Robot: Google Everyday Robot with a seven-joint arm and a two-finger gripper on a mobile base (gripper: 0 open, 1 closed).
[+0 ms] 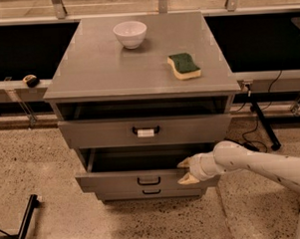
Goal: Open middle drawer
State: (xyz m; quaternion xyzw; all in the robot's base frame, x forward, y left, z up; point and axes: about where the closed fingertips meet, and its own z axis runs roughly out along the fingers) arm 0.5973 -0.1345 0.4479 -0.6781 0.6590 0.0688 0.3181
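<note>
Middle drawer [118,181] sits low in the cabinet, between the tagged top drawer [100,133] and the short bottom drawer [118,195]. It already stands out toward me, with a dark opening showing behind its front.

My gripper [185,172] is at the right end of that front, well right of the black loop handle [148,181]. The fingers are spread: one tip rides above the front's top edge, the other lies on its face. I read that as hooking the edge rather than the handle, though I can't tell whether they bite. Pulling from that end is off-centre, so I judge the drawer could skew.

The arm [262,166] comes in low from the right. On the cabinet top [98,69], a white bowl [130,33] sits far and a green sponge [184,66] nearer, to the right, both above the pull. Cables [255,132] trail on the floor to the right, beyond the arm. A black pole [27,216] lies near left, well apart from the drawer's path.
</note>
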